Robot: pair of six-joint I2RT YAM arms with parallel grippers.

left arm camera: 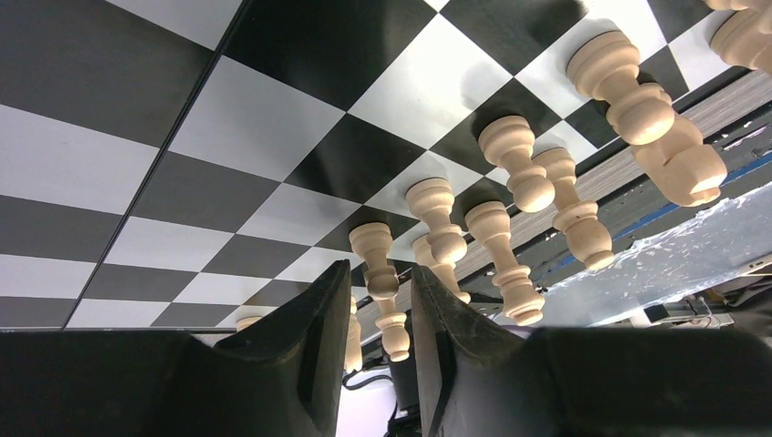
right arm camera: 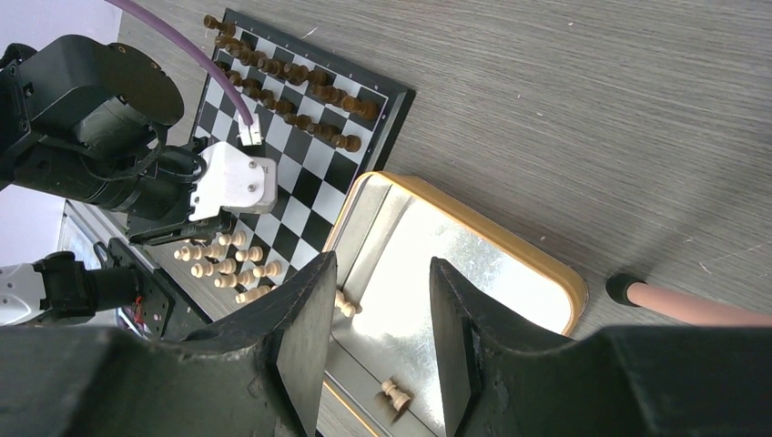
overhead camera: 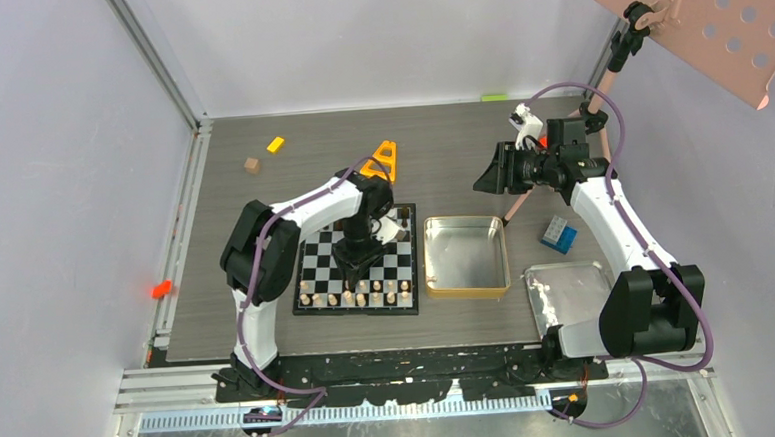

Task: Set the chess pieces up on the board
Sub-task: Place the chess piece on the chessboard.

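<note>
Nearly there: on the grey wood-grain table [overhead camera: 440,146], the flat black-and-white checkered board [overhead camera: 315,257] lies left of centre, in front of the left arm, with the shallow square gold-rimmed tin [overhead camera: 468,294] just beside its right edge.

The left gripper [left arm camera: 380,269] hangs low over the board's near ranks. Its jaws are a narrow way apart and straddle one pale figure, and the wrist view does not show whether the pads are on it. The right gripper [right arm camera: 380,264] hovers high above the tin with its jaws moderately apart and nothing between them.

The dark brown turned wooden chess pieces [right arm camera: 291,73] stand in two tidy lines along the board's far edge, so that side looks done. The pale tan turned wooden chess pieces [left arm camera: 510,164] stand upright along the near edge. The front line appears full and the second only partly filled, though an exact count is beyond these views.

Two more pale pieces lie in the tin, one near its left wall [right arm camera: 344,305] and one toward the near corner [right arm camera: 394,396]. By that showing, the job is in its closing stage: those two are yet to be carried across and stood in the pale ranks.
</note>
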